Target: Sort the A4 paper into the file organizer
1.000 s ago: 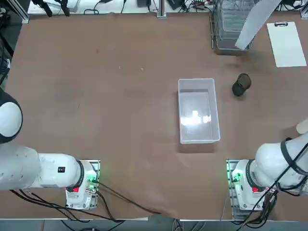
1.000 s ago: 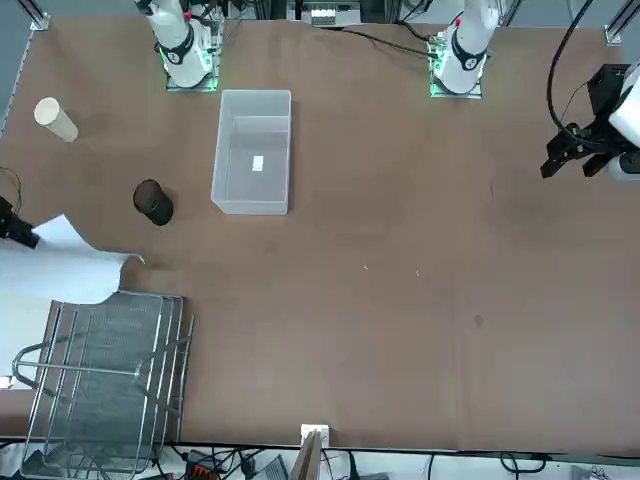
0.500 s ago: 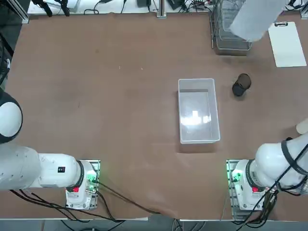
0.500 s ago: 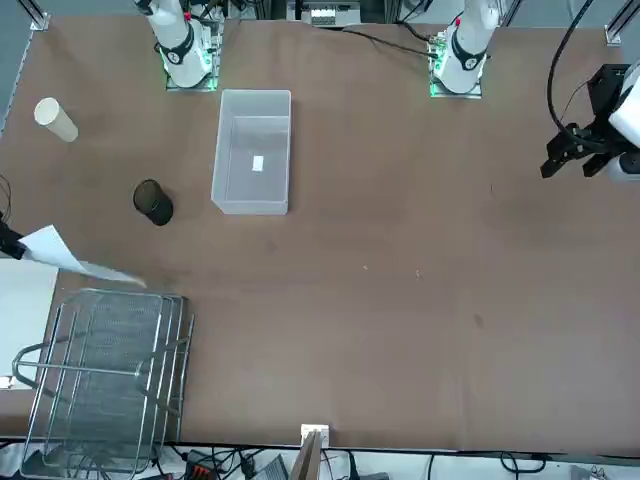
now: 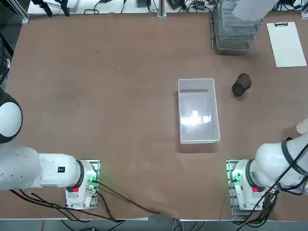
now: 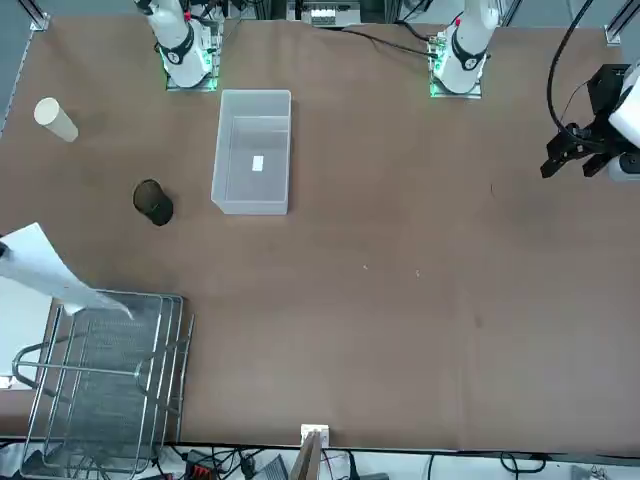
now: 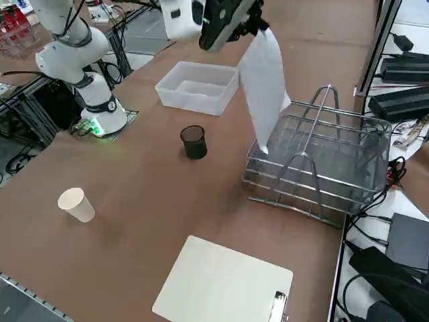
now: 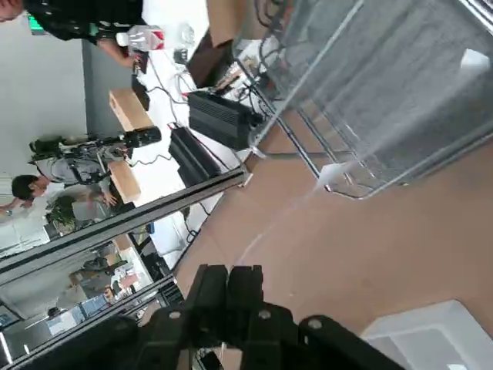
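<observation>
The A4 paper (image 7: pixel 264 84) hangs as a white sheet from my right gripper (image 7: pixel 253 25), which is shut on its upper edge, high above the table. Its lower corner dips over the near end of the file organizer (image 7: pixel 322 168), a silver wire-mesh rack at the table's far right corner. In the front view the A4 paper (image 6: pixel 45 270) slants down onto the file organizer (image 6: pixel 105 390). From overhead the A4 paper (image 5: pixel 252 7) covers part of the file organizer (image 5: pixel 236 33). In the wrist view my right gripper (image 8: pixel 229 279) pinches the sheet edge-on, with the file organizer (image 8: pixel 400 85) beyond.
A clear plastic bin (image 5: pixel 197 110) stands mid-table. A black cup (image 5: pixel 240 85) sits between it and the rack. A clipboard (image 5: pixel 287 43) with a white sheet lies beside the rack. A paper cup (image 7: pixel 76 204) stands near the right edge. People (image 8: pixel 46 200) are in the room behind.
The sheet has risen a little with my right gripper. Its lower corner now reaches the rack's near end.
</observation>
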